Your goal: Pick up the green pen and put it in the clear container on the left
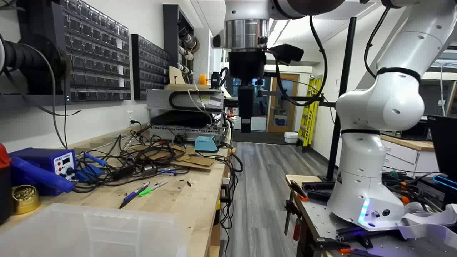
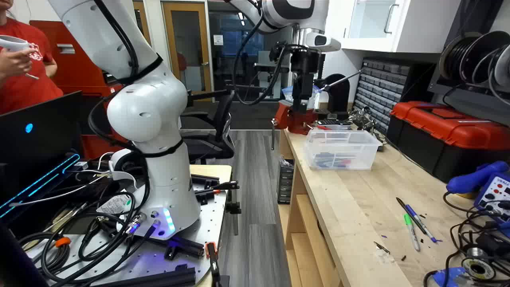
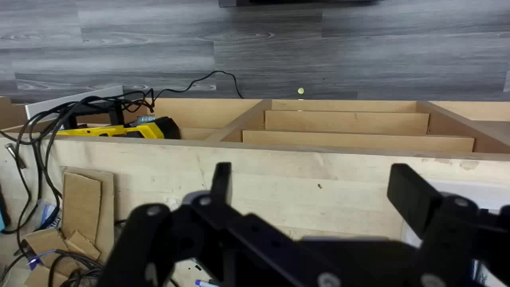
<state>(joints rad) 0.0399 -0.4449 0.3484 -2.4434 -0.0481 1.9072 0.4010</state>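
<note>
The green pen [image 1: 152, 188] lies flat on the wooden workbench beside a blue pen and a dark stick; it also shows in an exterior view [image 2: 411, 232]. In the wrist view it is hidden behind the gripper body. The clear container [image 2: 343, 149] stands on the bench near its edge, with several pen-like things inside. It also shows at the front in an exterior view [image 1: 110, 228], and its rim shows partly in the wrist view [image 3: 472, 194]. My gripper [image 3: 311, 175] is open and empty, well above the bench; it hangs pointing down in both exterior views [image 1: 245, 126] [image 2: 299, 105].
A blue soldering station [image 1: 53, 164], tangled cables [image 1: 142, 160] and cardboard [image 1: 194, 161] lie on the bench beyond the pens. A red vise [image 2: 297, 119] and a red-and-black toolbox [image 2: 450, 135] flank the container. A person in red [image 2: 24, 59] stands behind the arm.
</note>
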